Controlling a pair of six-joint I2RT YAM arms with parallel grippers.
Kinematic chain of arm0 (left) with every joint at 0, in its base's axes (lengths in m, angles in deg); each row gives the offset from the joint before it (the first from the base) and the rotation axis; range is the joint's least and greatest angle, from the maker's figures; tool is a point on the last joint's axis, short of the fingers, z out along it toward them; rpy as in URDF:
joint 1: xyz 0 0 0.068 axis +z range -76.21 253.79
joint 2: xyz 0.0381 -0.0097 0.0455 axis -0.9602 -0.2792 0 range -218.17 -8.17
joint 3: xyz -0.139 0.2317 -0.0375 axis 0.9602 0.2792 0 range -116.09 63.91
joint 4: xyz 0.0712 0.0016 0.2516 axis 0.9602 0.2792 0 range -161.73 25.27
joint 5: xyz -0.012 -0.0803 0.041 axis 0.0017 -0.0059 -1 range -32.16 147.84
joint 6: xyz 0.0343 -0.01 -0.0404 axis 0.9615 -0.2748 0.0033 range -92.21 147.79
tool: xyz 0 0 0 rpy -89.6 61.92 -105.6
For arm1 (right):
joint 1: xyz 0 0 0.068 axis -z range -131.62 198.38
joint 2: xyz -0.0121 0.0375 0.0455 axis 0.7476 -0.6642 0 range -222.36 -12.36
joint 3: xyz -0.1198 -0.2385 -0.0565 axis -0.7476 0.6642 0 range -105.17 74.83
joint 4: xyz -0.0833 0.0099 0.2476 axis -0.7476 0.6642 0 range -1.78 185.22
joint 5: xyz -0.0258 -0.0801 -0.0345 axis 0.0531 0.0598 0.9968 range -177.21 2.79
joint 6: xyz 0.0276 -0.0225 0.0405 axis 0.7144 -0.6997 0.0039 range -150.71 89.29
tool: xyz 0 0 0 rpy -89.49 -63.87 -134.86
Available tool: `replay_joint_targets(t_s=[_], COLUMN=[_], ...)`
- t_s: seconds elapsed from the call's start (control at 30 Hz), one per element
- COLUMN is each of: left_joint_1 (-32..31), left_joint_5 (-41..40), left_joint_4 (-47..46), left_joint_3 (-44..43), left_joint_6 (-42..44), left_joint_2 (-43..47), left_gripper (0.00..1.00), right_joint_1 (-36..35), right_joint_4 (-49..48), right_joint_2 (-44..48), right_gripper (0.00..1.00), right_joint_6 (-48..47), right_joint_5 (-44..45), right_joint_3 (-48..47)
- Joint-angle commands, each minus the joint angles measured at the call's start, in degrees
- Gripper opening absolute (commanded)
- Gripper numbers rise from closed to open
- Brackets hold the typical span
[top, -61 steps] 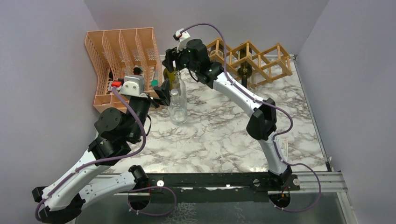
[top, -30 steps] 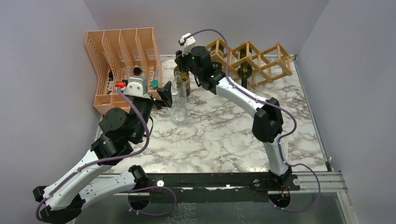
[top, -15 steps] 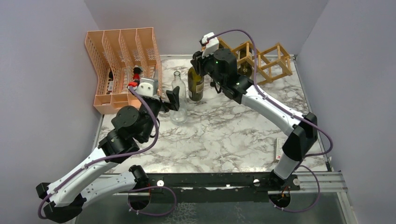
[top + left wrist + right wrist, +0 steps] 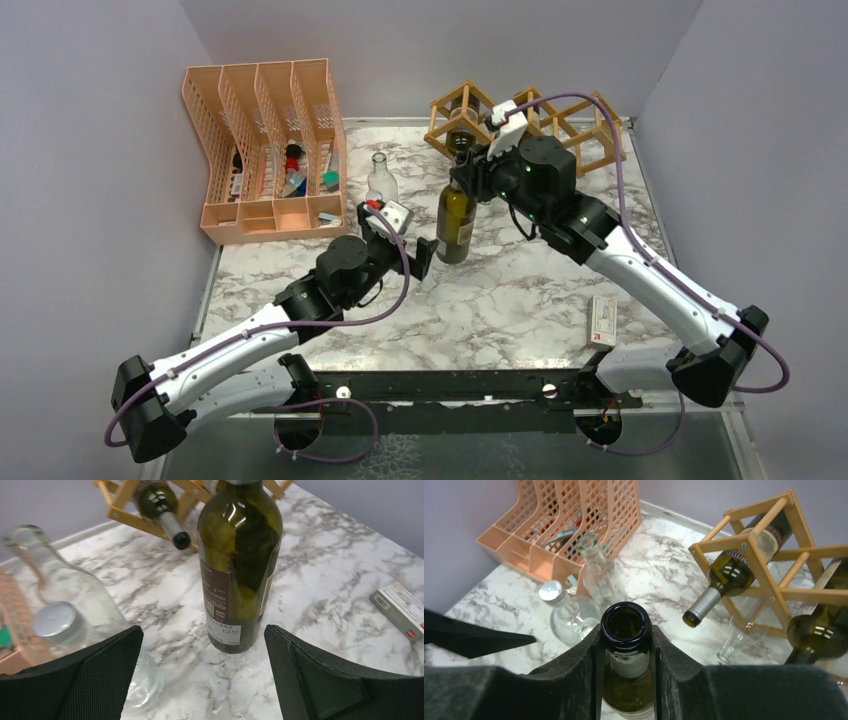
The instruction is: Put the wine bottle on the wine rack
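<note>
A dark green wine bottle (image 4: 456, 222) stands upright over the middle of the marble table, its base at or just above the surface. My right gripper (image 4: 470, 175) is shut on its neck just below the open mouth (image 4: 626, 625), a finger on each side. The light wooden wine rack (image 4: 560, 120) stands behind it at the back right, with two bottles lying in its cells (image 4: 734, 575). My left gripper (image 4: 425, 255) is open just left of the bottle's lower body (image 4: 239, 565), and its fingers (image 4: 100, 670) are spread wider than the bottle without touching it.
A peach mesh file organizer (image 4: 262, 140) stands at the back left. Two clear glass bottles (image 4: 65, 625) stand left of the wine bottle, close to my left gripper. A small white box (image 4: 603, 322) lies at the near right.
My right arm has carried the wine bottle right and nearer, away from the organizer and clear bottles. My left arm has swung right after it, still open.
</note>
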Motion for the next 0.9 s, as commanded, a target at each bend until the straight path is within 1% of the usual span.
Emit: replay_joint_targets(t_s=[0.0,0.1,0.2,0.33,0.57,0.87], left_joint_1=[0.12,0.08,0.04,0.04,0.04,0.05], left_joint_5=[13.49,17.46,20.81,24.28,24.93,27.8], left_joint_4=[-14.99,-20.1,-22.31,-26.16,-31.49,-36.76], left_joint_3=[6.03,8.22,8.15,8.2,8.05,9.22], left_joint_6=[-3.48,-4.22,-4.38,-5.22,-5.68,-3.74], left_joint_2=[-2.22,-5.21,-9.5,-12.79,-14.77,-15.43], left_gripper=[0.99,0.99,0.99,0.99,0.99,0.99], right_joint_1=[-0.22,-0.22,-0.18,-0.2,-0.22,-0.22], right_joint_4=[1.5,3.46,4.56,4.86,4.04,1.58], right_joint_2=[7.13,10.54,13.6,16.16,18.56,20.38], right_gripper=[0.08,0.08,0.08,0.07,0.07,0.07], right_joint_6=[3.52,4.73,5.96,6.83,8.45,8.76], right_joint_5=[-4.14,-6.22,-8.41,-10.76,-13.63,-18.9], right_joint_3=[1.66,2.65,3.17,3.71,5.34,6.85])
